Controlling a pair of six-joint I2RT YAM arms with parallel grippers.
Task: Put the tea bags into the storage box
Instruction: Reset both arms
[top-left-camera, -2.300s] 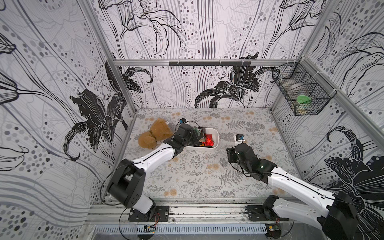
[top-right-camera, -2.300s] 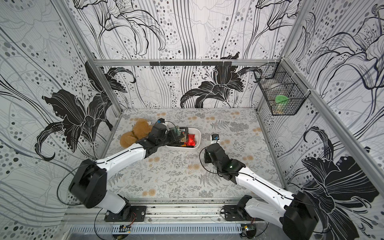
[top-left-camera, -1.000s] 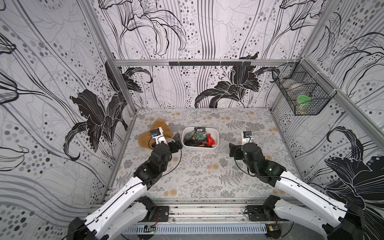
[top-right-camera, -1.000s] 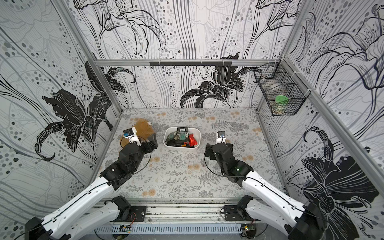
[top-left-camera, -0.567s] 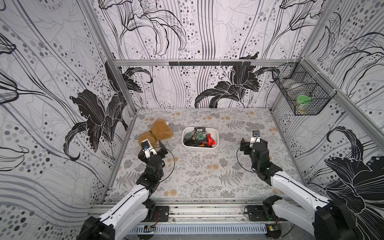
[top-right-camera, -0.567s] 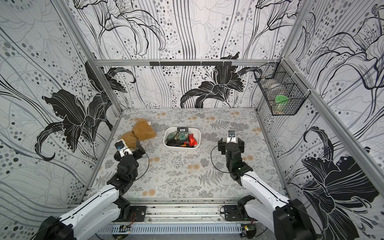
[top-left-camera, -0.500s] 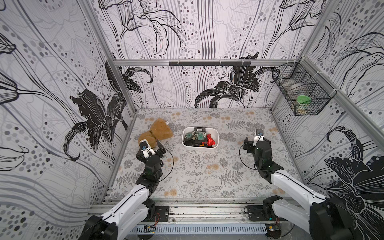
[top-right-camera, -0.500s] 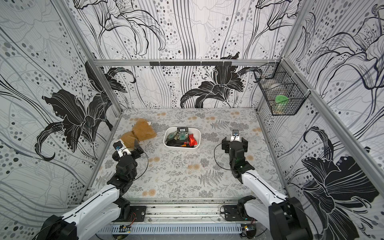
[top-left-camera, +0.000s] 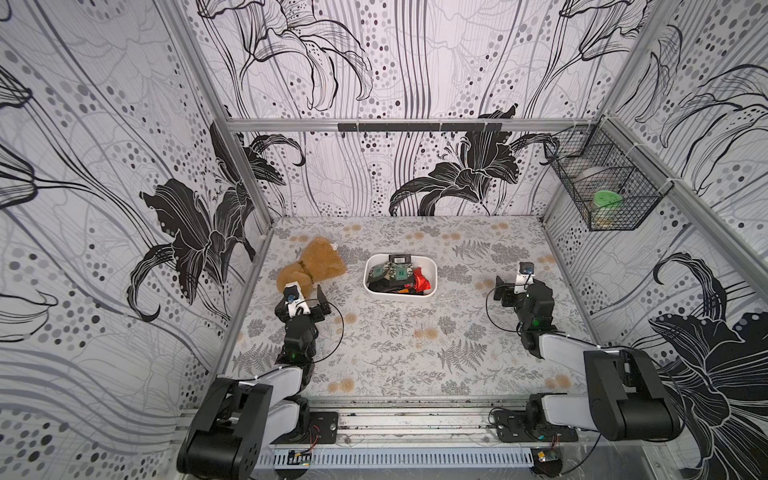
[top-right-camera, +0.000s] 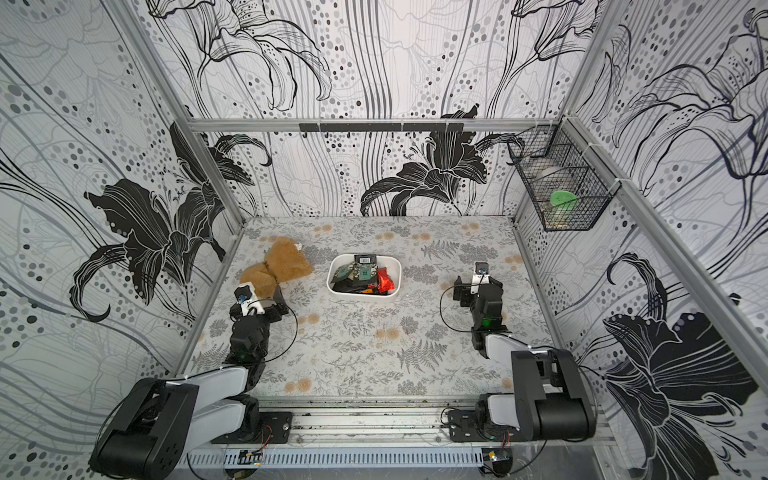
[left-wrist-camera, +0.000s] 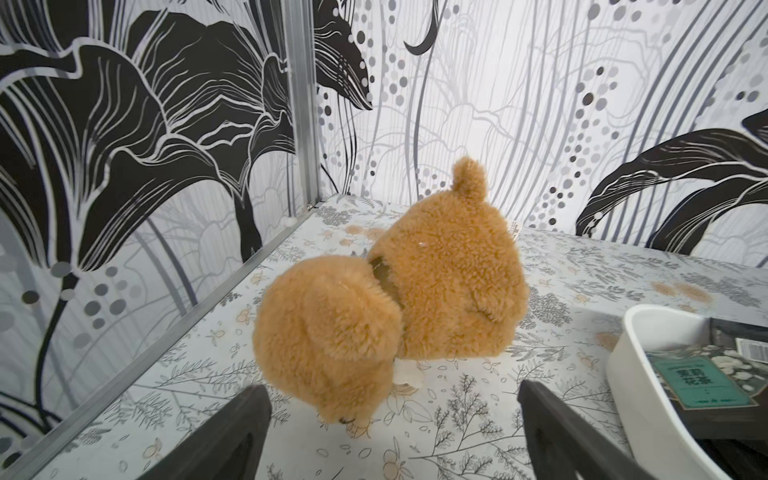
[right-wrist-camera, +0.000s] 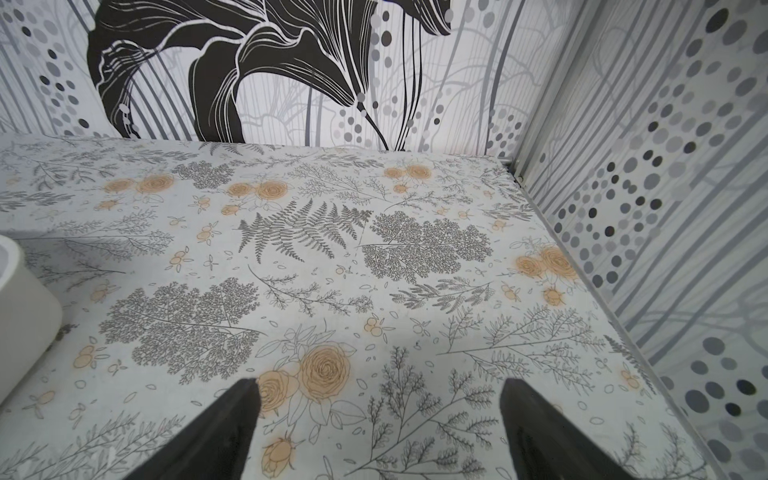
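Tea bags (top-left-camera: 390, 275) are noted piled inside storage box (top-left-camera: 431, 266) — left gripper (left-wrist-camera: 392, 388) and right gripper (right-wrist-camera: 379, 382) are seen spread wide, both empty.

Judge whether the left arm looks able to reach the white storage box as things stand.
Probably yes. The left hand is open and empty, nothing lies on the mat between it and the storage box, and the brown plush toy sits ahead of the hand, off that path.

Floral tabletop (top-left-camera: 399, 345), storage box (top-left-camera: 432, 279), plush toy (top-left-camera: 316, 266)
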